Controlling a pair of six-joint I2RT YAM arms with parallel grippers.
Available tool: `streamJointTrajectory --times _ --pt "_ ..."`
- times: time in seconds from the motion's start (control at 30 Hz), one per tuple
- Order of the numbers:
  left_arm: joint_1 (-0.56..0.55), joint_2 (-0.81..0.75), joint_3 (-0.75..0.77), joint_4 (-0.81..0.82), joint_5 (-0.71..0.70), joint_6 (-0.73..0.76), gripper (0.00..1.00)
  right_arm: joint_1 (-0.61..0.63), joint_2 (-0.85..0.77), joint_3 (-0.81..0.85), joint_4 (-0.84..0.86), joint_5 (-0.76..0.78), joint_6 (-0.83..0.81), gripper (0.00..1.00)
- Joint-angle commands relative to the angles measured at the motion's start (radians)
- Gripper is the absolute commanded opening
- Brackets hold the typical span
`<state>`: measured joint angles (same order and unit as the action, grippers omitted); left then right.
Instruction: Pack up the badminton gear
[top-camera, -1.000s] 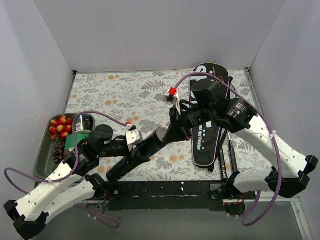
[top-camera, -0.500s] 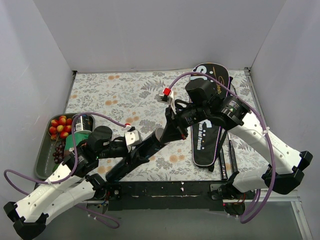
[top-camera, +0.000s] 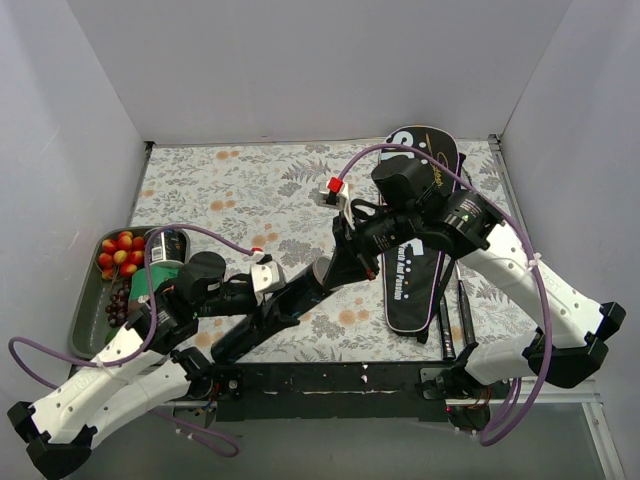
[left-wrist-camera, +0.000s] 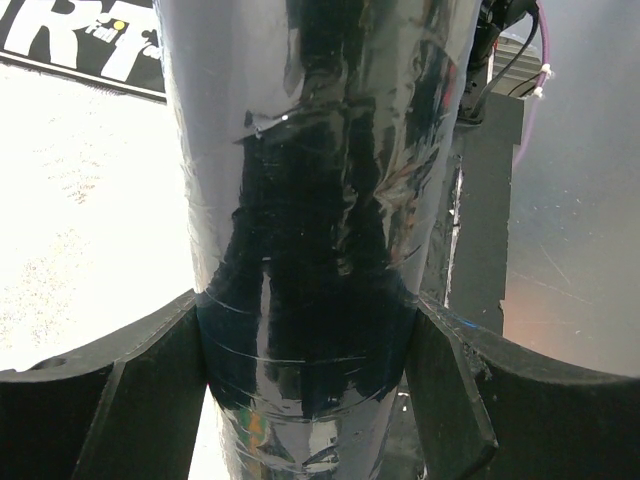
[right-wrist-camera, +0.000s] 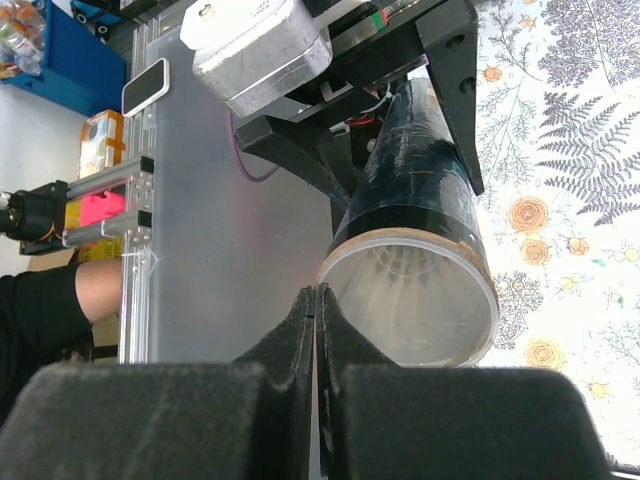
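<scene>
Loading shuttles, I judge: my left claw (left-wrist-camera: 305, 380) clamps the tube (right-wrist-camera: 420, 200) tilted above the table (top-camera: 230, 190), shuttlecocks (right-wrist-camera: 410, 300) inside. My right claw (right-wrist-camera: 316, 330), pinched shut, meets its mouth. Next: my right claw opens there.

Both ends of shuttle tube (left-wrist-camera: 310, 200) outside left wrist view; rackets (top-camera: 467, 325) mostly beneath racket bag (top-camera: 412, 300).
</scene>
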<state>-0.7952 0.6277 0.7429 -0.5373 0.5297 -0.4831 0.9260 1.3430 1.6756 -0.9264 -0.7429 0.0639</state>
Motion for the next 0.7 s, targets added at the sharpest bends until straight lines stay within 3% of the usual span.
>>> streamJointTrajectory --times 0.0,0.43,0.5,0.67 --pt "-0.001 -0.005 0.016 0.054 0.013 0.014 0.2 0.01 0.007 -0.008 -0.028 -0.049 -0.027 0.01" --pt "-0.001 -0.005 0.015 0.056 0.007 0.02 0.2 0.046 0.022 -0.12 0.04 -0.092 -0.021 0.03" --pt "-0.001 -0.003 0.013 0.054 0.007 0.021 0.2 0.051 0.021 -0.128 0.049 -0.099 -0.018 0.09" --pt "-0.001 0.001 0.015 0.054 0.007 0.023 0.2 0.063 0.013 -0.184 0.096 -0.115 -0.003 0.36"
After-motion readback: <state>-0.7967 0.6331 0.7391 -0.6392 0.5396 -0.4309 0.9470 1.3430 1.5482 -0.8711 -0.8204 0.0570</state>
